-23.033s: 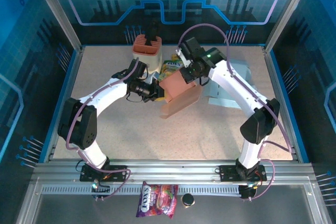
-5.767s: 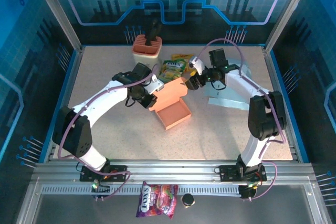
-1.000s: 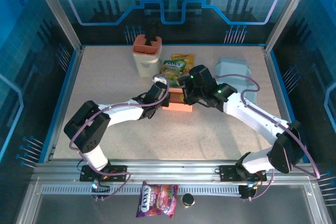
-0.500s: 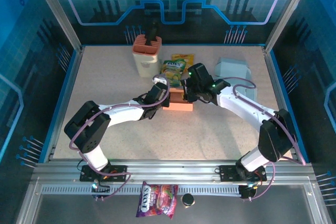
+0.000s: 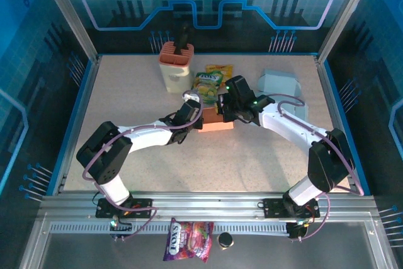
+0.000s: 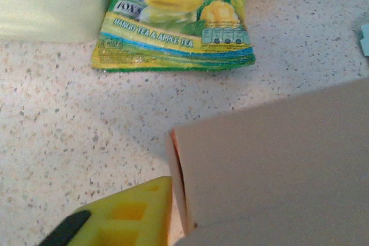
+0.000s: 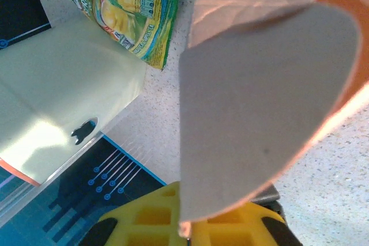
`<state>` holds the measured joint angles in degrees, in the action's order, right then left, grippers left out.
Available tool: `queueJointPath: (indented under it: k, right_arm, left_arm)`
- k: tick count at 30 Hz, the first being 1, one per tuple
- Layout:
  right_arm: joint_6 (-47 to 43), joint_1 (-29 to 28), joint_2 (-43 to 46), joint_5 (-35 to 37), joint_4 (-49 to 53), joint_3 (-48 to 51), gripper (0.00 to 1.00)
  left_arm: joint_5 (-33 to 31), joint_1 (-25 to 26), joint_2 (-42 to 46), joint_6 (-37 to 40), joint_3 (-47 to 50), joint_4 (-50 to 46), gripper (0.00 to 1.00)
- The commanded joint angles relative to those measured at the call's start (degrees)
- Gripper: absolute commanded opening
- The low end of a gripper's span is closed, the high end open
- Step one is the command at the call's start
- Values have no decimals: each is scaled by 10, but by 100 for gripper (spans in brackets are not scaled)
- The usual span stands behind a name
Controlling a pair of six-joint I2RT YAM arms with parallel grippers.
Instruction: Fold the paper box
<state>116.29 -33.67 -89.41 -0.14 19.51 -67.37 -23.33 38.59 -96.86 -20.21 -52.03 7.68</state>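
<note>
The orange paper box (image 5: 218,124) lies on the table's middle, between both grippers. My left gripper (image 5: 193,118) is at the box's left end; in the left wrist view one yellow finger (image 6: 124,214) sits right beside the edge of the box's wall (image 6: 271,165), and the other finger is hidden behind the wall. My right gripper (image 5: 222,112) is at the box's back edge. In the right wrist view a rounded flap of the box (image 7: 259,102) runs down between the yellow fingers of that gripper (image 7: 193,231), which is shut on it.
A white holder with an orange top (image 5: 175,66) stands at the back. Green and yellow candy bags (image 5: 210,80) lie just behind the box. A pale blue box (image 5: 280,84) lies at the back right. Another candy bag (image 5: 187,240) lies outside, in front of the rail.
My right gripper has closed on the box's flap after its arm turned and came lower at the box. The box has shifted slightly to the right. The left arm has moved down and sideways.
</note>
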Motion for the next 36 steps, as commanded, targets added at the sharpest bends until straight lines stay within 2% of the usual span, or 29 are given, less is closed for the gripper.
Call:
queueJointPath:
  k: [1,5,12,16,20,24,30,36]
  right_arm:
    - [11,6,2,-12,-9,23,3]
    - [11,5,5,-18,-23,44,0]
    - [10,4,10,-27,-51,81,0]
    - [5,2,7,-29,-55,85,0]
    - [-3,-1,7,-38,-56,93,0]
    - [-10,-4,10,-55,-61,113,0]
    - [-17,-15,23,-71,-69,149,0]
    - [-30,-16,29,-93,-81,198,16]
  left_arm:
    - [-4,4,33,-9,13,-41,31]
    - [7,5,89,-21,42,-64,46]
    - [98,5,237,-62,110,-105,57]
    - [143,-18,286,-104,101,-163,60]
    - [233,-74,260,-156,51,-220,59]
    - [295,-103,207,-160,-9,-265,57]
    - [319,-113,149,-154,-51,-314,56]
    - [336,-114,118,-152,-43,-304,56]
